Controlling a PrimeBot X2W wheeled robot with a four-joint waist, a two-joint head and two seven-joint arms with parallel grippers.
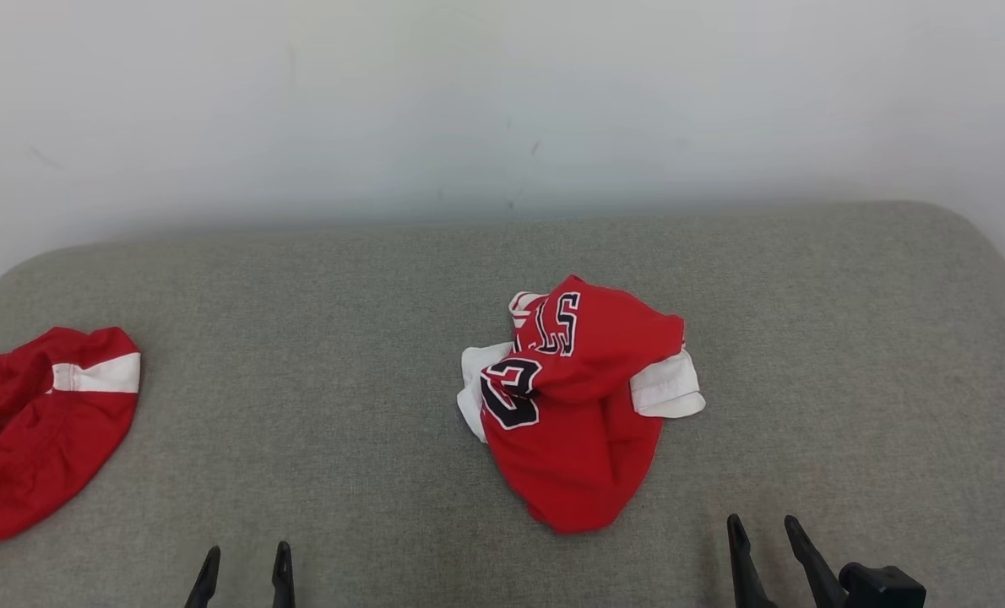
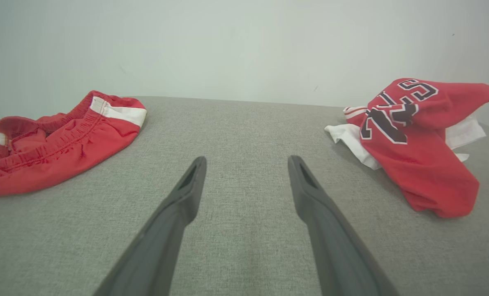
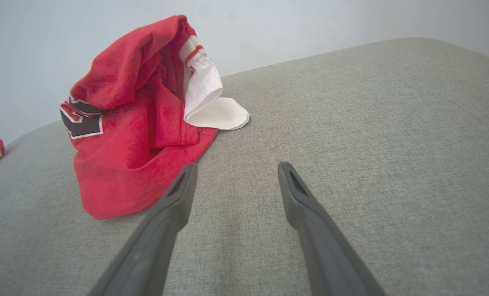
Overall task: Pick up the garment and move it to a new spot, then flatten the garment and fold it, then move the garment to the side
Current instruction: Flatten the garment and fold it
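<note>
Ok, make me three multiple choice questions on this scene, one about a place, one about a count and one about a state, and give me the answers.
1. Where do the shorts lie relative to the jersey?
A. On top of it
B. To the robot's right of it
C. To the robot's left of it, apart

2. How many red garments lie on the padded surface?
A. One
B. Two
C. Four

3. How do the left gripper and right gripper stand?
A. Both open, holding nothing
B. Both shut on the jersey
C. Left shut on the shorts, right open

Answers:
1 C, the shorts sit at the head view's left edge, with bare grey surface between them and the jersey.
2 B, the jersey and the shorts make two.
3 A, each wrist view shows the fingers spread apart over bare surface.
</note>
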